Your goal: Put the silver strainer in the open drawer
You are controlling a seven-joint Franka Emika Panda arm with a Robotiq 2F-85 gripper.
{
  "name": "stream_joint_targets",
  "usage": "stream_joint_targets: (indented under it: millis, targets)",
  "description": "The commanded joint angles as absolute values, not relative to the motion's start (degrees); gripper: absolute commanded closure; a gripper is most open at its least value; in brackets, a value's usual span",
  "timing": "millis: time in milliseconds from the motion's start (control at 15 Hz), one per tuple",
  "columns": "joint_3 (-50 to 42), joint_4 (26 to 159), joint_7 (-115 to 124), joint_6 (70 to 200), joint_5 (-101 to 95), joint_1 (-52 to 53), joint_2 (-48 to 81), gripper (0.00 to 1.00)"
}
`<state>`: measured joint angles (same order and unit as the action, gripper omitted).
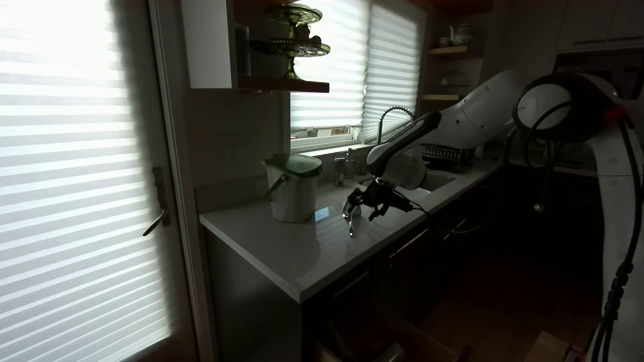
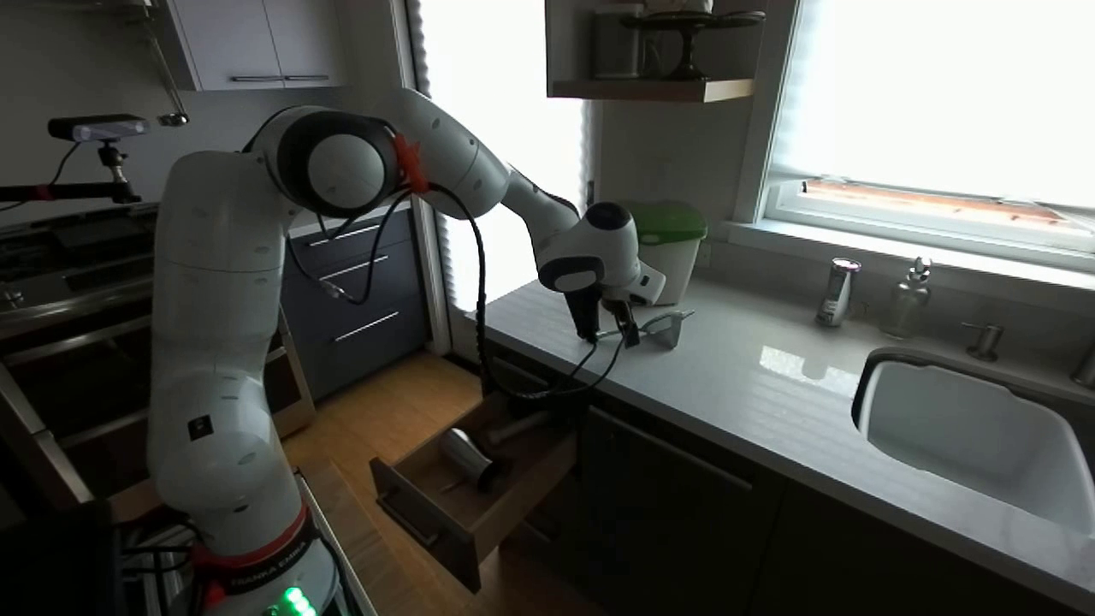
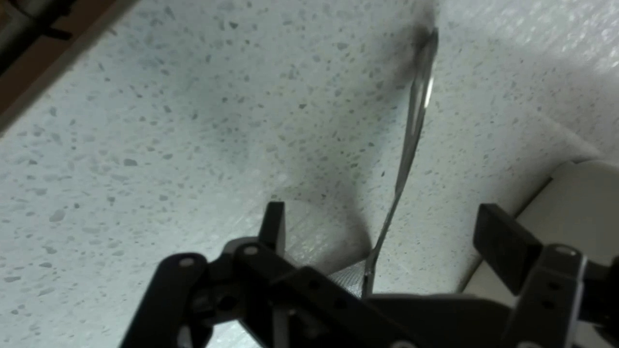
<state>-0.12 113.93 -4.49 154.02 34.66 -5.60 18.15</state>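
The silver strainer lies on the white counter. In the wrist view its thin metal handle (image 3: 411,140) runs between my fingers, and a bit of its mesh bowl (image 3: 352,276) shows; the rest of the bowl is hidden behind the gripper. The strainer glints in both exterior views (image 1: 351,229) (image 2: 674,330). My gripper (image 3: 379,217) is open around the handle, a finger on each side with gaps to both. It is low at the counter in both exterior views (image 1: 361,212) (image 2: 610,332). The open drawer (image 2: 425,529) sticks out below the counter, lower than the gripper.
A white container with a green lid (image 1: 294,196) (image 2: 671,257) stands close beside the strainer; its side shows by the right finger (image 3: 580,208). A silver cylinder (image 2: 467,458) lies in the drawer. A can (image 2: 837,293), a soap bottle (image 2: 907,304) and the sink (image 2: 967,445) are farther along.
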Motion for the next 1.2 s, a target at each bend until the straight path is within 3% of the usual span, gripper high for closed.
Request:
stream_joint_targets:
  millis: [0,67,133,200,600,800,1133]
  targets:
    - [2.5,109.7,-4.0,154.6,37.6,-7.5,22.2,0.05]
    - [2.9,108.9,-3.9,154.6,38.2,-7.6,23.0,0.14]
    - [3.3,108.1,-4.0,154.9,38.7,-7.7,23.8,0.29]
    - [3.5,107.4,-3.8,155.0,38.9,-7.7,24.5,0.31]
    - [4.4,104.3,-3.0,156.7,39.4,-7.9,27.8,0.8]
    - [4.1,104.2,-2.0,156.2,38.5,-7.7,28.0,0.99]
    - [3.4,108.0,-0.3,154.6,37.9,-7.5,23.0,0.99]
